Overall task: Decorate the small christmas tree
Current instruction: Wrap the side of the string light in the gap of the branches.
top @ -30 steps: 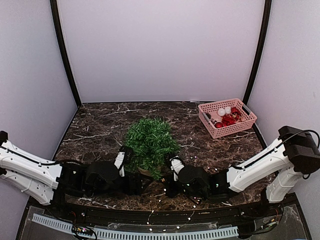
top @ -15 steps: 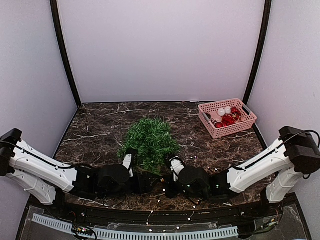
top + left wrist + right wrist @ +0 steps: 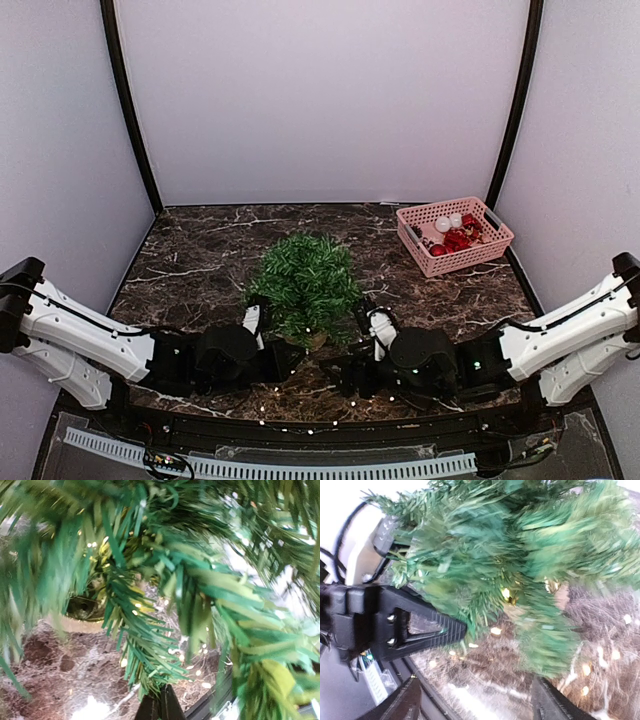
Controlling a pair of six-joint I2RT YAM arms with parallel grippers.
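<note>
While both arms lie low along the near edge of the counter (image 3: 200,250), the small christmas tree (image 3: 303,280) stands upright near the middle of the dark marbled surface, just beyond the two wrists and between them. The left claw (image 3: 161,704) is pinched fully closed, its two tips pressed together under the lower branches. Whether anything thin is caught between them cannot be told from the blurred wrist view. Green needles fill that view, with tiny warm lights (image 3: 136,605) glowing among them and the tree's base (image 3: 82,607) showing dimly behind.

The right claw (image 3: 475,692) is spread wide and holds nothing, one finger at each lower corner of its own view. It faces the tree's underside from the right, and more small lights lie scattered on the counter below the branches. The same view shows the left arm's closed black fingers reaching in under the tree from the opposite side.

A pink basket (image 3: 432,262) sits at the far right corner of the counter, well apart from the tree. It holds red ornaments (image 3: 458,240) and a couple of pale ones.
</note>
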